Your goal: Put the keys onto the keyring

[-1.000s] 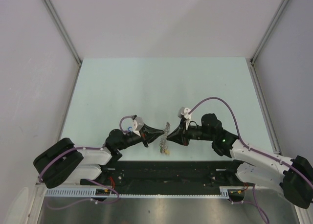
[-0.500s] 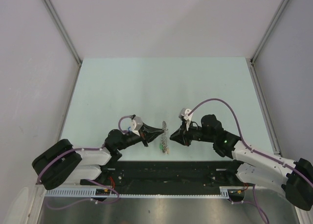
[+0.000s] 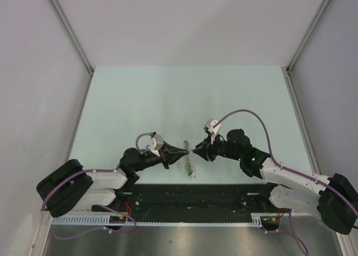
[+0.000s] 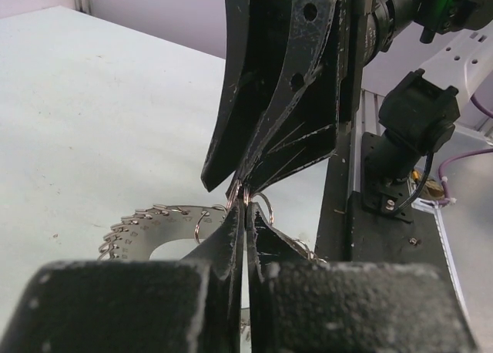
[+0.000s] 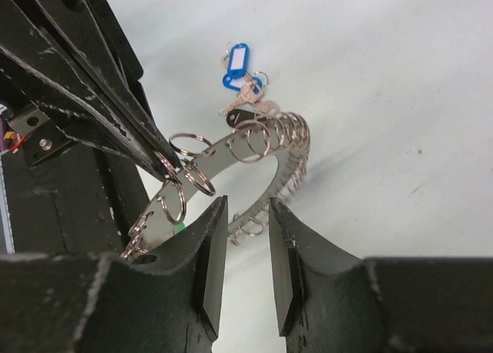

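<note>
The left end effector reaches in from the left, its fingers clenched tight on a small split ring at the rim of the keyring. The keyring sits tilted between the two arms, near the front edge of the pale counter, with wire loops fringing its grey band. At its far end, just beside it, the keys lie on the counter with their blue and black tags. The right end effector faces the left one, its fingers parted by a narrow gap and grasping nothing.
</note>
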`<state>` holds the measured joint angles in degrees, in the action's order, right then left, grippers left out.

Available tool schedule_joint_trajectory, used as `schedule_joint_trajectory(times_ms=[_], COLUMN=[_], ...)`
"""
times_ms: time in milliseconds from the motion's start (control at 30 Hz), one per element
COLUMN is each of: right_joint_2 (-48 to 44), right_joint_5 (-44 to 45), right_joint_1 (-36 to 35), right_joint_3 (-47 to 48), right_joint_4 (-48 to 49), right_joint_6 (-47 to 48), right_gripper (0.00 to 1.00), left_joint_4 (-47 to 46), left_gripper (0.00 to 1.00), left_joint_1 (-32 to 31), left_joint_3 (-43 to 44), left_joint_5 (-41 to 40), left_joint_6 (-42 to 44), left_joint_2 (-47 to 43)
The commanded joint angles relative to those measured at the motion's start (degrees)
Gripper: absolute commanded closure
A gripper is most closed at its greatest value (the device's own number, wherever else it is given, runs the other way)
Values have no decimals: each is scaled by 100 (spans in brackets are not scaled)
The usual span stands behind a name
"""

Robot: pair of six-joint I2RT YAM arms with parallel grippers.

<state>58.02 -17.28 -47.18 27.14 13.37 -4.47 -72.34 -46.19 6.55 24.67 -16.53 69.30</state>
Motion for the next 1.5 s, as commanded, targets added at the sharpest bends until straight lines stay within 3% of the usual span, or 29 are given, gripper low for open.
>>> schedule_joint_trajectory(times_ms=[0, 267, 433, 600, 800, 1100, 1467], right_joint_2=[43, 236, 245, -246, -844, -652, -133], right_joint_5=[-284, -285, 40, -74, -293, -1040, -1445], right_joint_1=[51, 341, 394, 402, 402, 367, 297], right_joint_3=[178, 195, 336, 214, -357, -560, -552], right_joint_4=[649, 1054, 633, 272, 675, 1300, 1713], right_joint_6=[25, -309, -274, -230, -545, -792, -784], right_gripper=[67, 66, 67, 74, 83, 100, 100], left_joint_4=[-1248, -1248, -1257, -1265, -1362, -1362, -1310], left_gripper=[100, 99, 99, 99, 100, 100, 100], left_joint_1=[32, 32, 32, 32, 32, 32, 32], left_joint_3=[92, 163, 128, 101, 40, 49, 66], left_joint_5=[117, 381, 180, -23, -137, -173, -94], left_joint_6=[-60, -104, -139, -139, -183, -227, -236], left_joint_2=[-118, -65, -118, -145, -162, -197, -241])
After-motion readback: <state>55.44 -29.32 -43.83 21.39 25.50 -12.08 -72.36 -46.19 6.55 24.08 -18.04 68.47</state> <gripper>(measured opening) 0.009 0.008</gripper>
